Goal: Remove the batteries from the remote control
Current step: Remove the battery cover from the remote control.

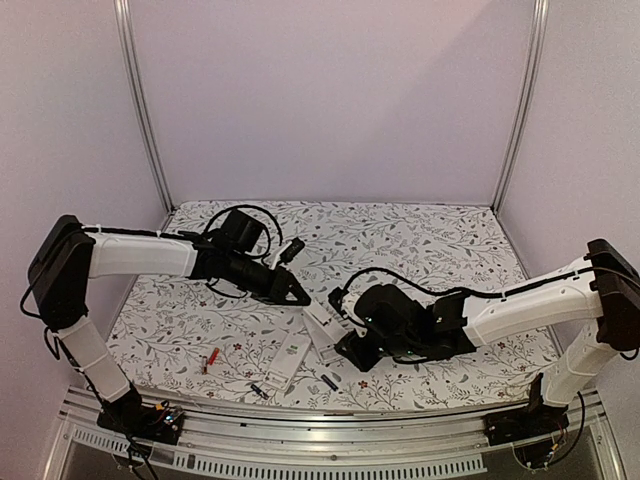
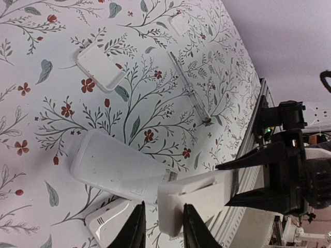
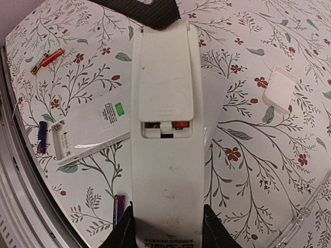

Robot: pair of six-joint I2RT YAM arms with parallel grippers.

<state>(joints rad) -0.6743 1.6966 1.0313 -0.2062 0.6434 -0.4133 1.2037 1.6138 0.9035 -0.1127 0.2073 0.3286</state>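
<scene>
My right gripper (image 3: 166, 219) is shut on the near end of a white remote control (image 3: 165, 170), held back side up above the table (image 1: 420, 240). Its cover is slid partly back, baring a dark battery (image 3: 151, 124) and a red battery (image 3: 180, 124). My left gripper (image 2: 163, 219) straddles the remote's far end (image 2: 194, 201); one finger touches it and a small gap shows at the other. From above, the left gripper (image 1: 298, 295) and right gripper (image 1: 345, 350) meet at the remote (image 1: 322, 328).
A second white remote (image 3: 88, 134) lies under the held one. Loose batteries lie near the front rail: one red-orange (image 3: 47, 58), two purple-dark (image 3: 41, 137) (image 3: 119, 206). A loose white cover (image 3: 279, 90) and a clear pen-like tool (image 2: 189, 82) lie farther off.
</scene>
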